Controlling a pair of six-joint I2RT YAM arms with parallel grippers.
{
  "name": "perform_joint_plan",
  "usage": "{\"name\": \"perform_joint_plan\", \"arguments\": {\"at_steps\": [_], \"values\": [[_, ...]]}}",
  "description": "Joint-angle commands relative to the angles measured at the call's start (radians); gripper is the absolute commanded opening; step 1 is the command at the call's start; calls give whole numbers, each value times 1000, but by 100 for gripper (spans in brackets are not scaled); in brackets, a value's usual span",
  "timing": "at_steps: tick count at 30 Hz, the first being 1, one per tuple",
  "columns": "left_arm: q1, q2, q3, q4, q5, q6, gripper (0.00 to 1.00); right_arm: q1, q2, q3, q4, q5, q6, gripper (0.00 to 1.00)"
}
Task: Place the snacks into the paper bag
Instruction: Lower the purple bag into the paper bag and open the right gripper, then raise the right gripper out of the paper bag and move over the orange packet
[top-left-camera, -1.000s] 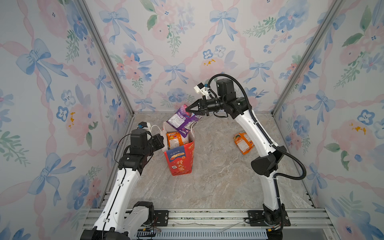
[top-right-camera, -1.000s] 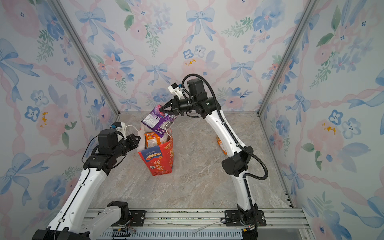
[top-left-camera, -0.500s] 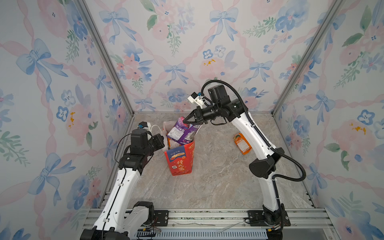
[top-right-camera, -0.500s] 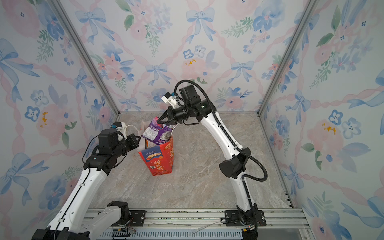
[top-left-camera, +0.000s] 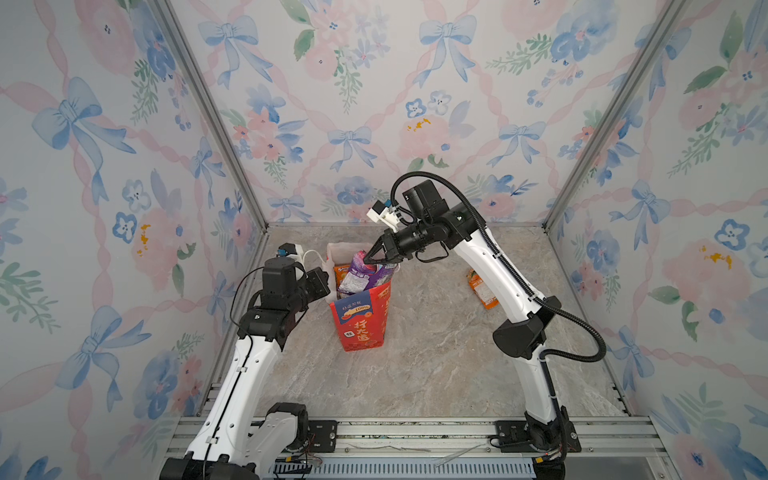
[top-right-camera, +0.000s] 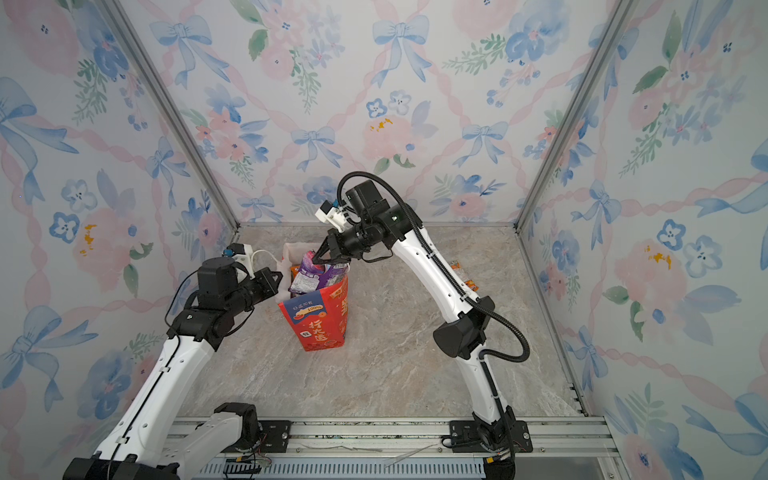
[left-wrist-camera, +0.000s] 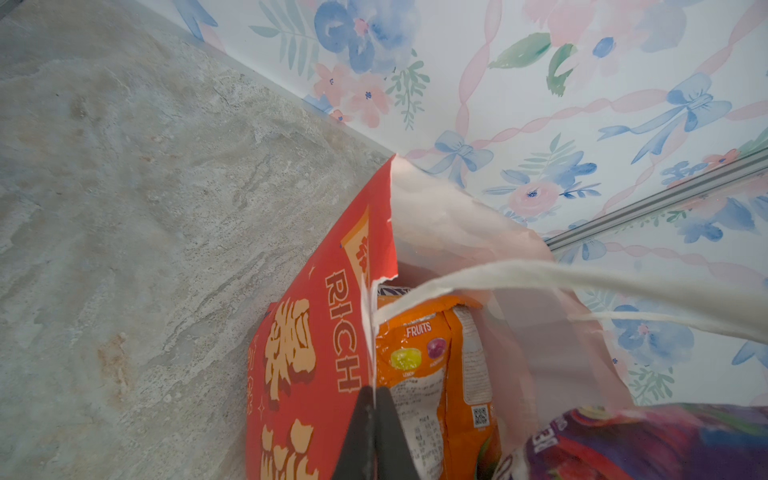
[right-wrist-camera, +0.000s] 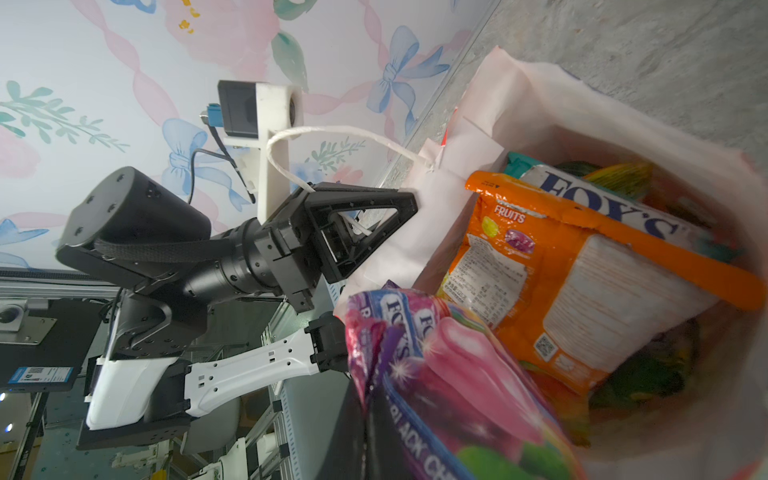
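While bagging is under way, stock reads: tall red paper bag (top-left-camera: 361, 328), upright on grey marbled tabletop (top-left-camera: 415, 374), orange "FRUITS" packet (right-wrist-camera: 561, 270) inside. Left gripper (left-wrist-camera: 373, 401): arm bent low beside the bag, jaws closed on its rim, holding it open. Glossy purple candy packet (top-left-camera: 361, 276): half inside the mouth, pinched tight by right gripper (top-left-camera: 371, 262), arm arched over. Next move, by judgement: release, then fetch the flat orange packet (top-left-camera: 482, 291) lying apart at far right.

Marble-look tabletop (top-left-camera: 436, 365) w/ upright paper bag (top-left-camera: 361, 322), orange snack pkt (top-left-camera: 482, 291) well apart
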Motion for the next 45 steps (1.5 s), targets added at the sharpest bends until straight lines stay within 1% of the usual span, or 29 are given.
{"name": "perform_joint_plan", "arguments": {"at_steps": [1, 5, 11, 18, 19, 21, 24, 25, 26, 30, 34, 36, 40, 45], "values": [[-3, -1, 12, -9, 14, 0, 0, 22, 38, 29, -54, 37, -27, 0], [-4, 5, 12, -1, 20, -5, 0, 42, 59, 34, -64, 54, -46, 0], [-12, 18, 17, 3, 18, -7, 0, 60, 63, 38, -66, 130, -85, 0], [-19, 26, 17, 10, 14, -7, 0, 67, 78, 29, -18, 140, -89, 0], [-19, 27, 17, 9, 14, -7, 0, 67, 79, 29, -9, 136, -86, 1], [-20, 28, 17, 9, 14, -7, 0, 67, 78, 28, 9, 140, -80, 12], [-22, 26, 13, 10, 12, -7, 0, 68, 70, 22, 39, 144, -82, 14], [-22, 26, 13, 9, 10, -7, 0, 68, 65, 16, 54, 145, -77, 18], [-22, 24, 13, 9, 9, -7, 0, 67, 59, 10, 70, 151, -75, 24], [-22, 24, 10, 9, 9, -8, 0, 68, 39, 5, 106, 172, -78, 25], [-22, 22, 7, 10, 8, -10, 0, 71, 6, 3, 153, 217, -99, 29], [-22, 21, 7, 9, 9, -10, 0, 73, -20, -5, 193, 231, -108, 33], [-22, 16, 4, 9, 5, -10, 0, 79, -91, -29, 284, 252, -128, 37], [-22, 13, 4, 9, 6, -8, 0, 80, -166, -27, 297, 286, -123, 39]]}}
